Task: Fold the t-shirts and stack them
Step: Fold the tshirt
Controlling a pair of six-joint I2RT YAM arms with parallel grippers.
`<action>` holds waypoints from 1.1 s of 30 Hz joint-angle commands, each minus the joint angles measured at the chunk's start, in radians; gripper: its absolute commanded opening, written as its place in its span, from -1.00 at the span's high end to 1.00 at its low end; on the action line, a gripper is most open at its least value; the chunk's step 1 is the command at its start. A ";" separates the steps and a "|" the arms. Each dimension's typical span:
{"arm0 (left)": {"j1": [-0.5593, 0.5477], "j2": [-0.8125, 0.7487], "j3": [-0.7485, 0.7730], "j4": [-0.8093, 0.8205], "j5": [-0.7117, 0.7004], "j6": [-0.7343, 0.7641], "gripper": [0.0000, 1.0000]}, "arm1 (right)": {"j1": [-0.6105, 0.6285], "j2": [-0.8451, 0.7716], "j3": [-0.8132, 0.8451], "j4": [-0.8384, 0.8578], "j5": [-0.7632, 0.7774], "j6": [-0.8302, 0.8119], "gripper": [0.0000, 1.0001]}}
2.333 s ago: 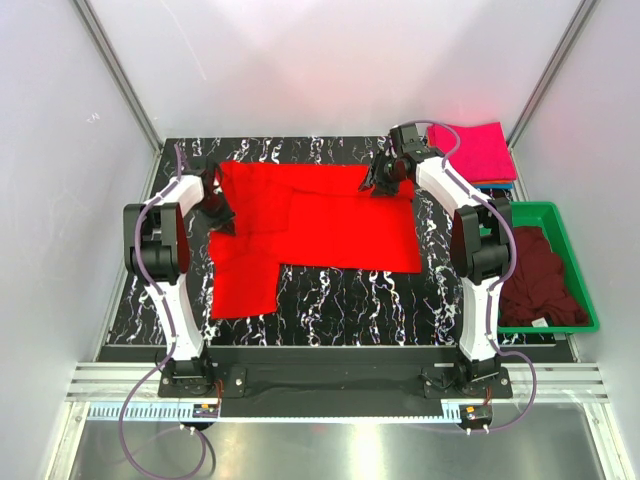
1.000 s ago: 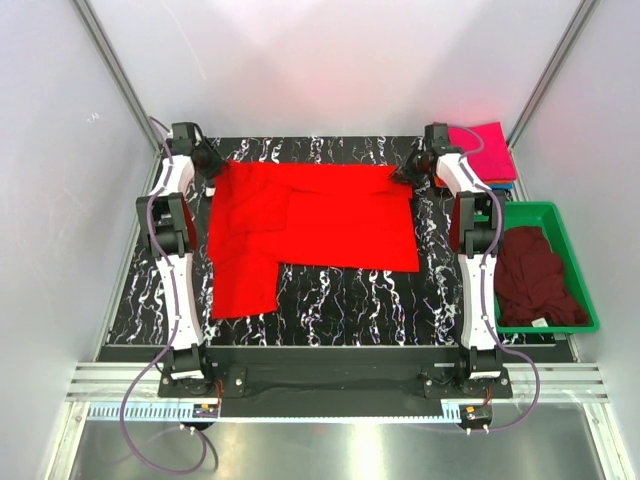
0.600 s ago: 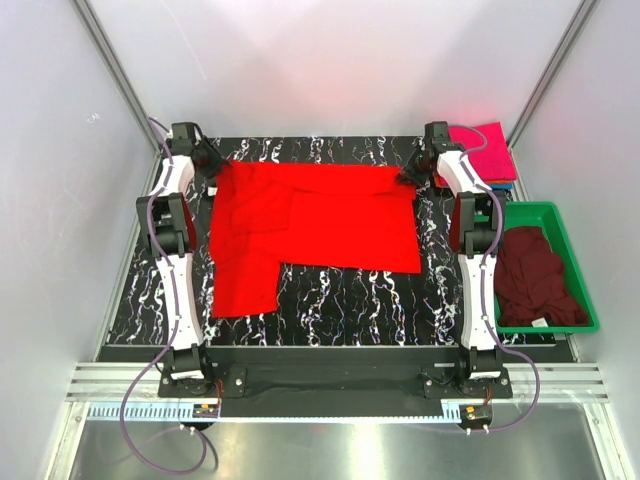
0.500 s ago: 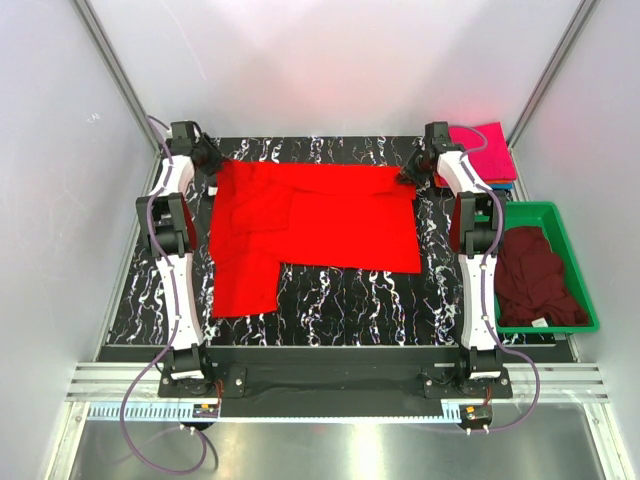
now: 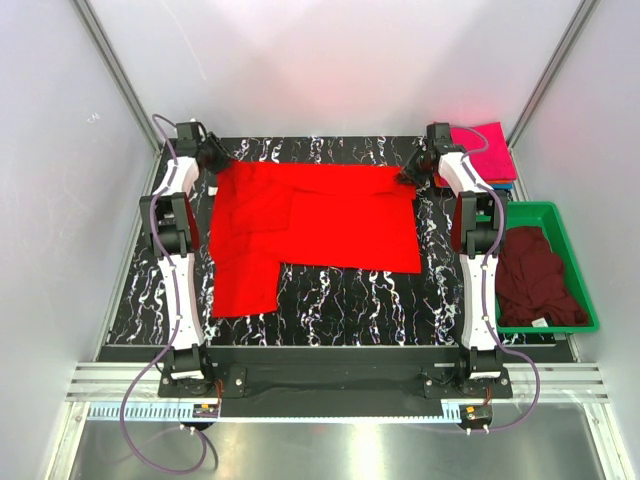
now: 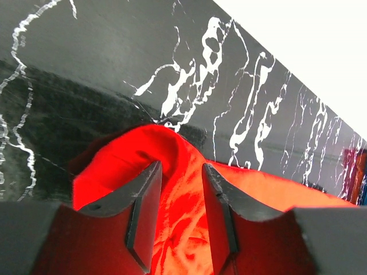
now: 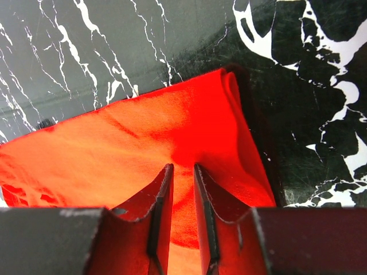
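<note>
on the white-walled marbled table [image 5: 340, 300], left gripper [image 6: 182, 172] and right gripper [image 7: 183, 169] are open at the red t-shirt [image 5: 330, 225].

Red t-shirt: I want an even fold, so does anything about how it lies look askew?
Yes. The red t-shirt lies as an uneven L: its left part extends well nearer than the straight near edge of the rest.

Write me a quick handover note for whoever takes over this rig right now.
Left gripper: closing at the far-left corner of the red t-shirt.
Right gripper: part open at its far-right corner.
Red t-shirt: spread across the table, not folded up yet.
Magenta t-shirt: folded, at the far right corner.
Maroon t-shirt: crumpled in the green bin.
Done: magenta folded. Left: fold red, then maroon, and stack them.
</note>
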 commanded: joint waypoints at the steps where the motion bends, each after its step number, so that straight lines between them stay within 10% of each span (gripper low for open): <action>1: -0.006 -0.037 -0.014 0.032 -0.003 0.020 0.22 | -0.007 -0.007 -0.032 -0.029 0.045 -0.019 0.43; 10: -0.008 -0.017 -0.011 0.032 -0.013 0.017 0.45 | -0.007 -0.005 -0.029 -0.026 0.033 -0.021 0.43; 15: -0.002 -0.014 0.007 0.021 -0.032 0.007 1.00 | -0.007 0.004 -0.021 -0.047 0.063 -0.018 0.47; 33: 0.033 -0.005 0.025 -0.002 -0.066 -0.013 1.00 | -0.014 0.024 -0.003 -0.090 0.119 0.007 0.53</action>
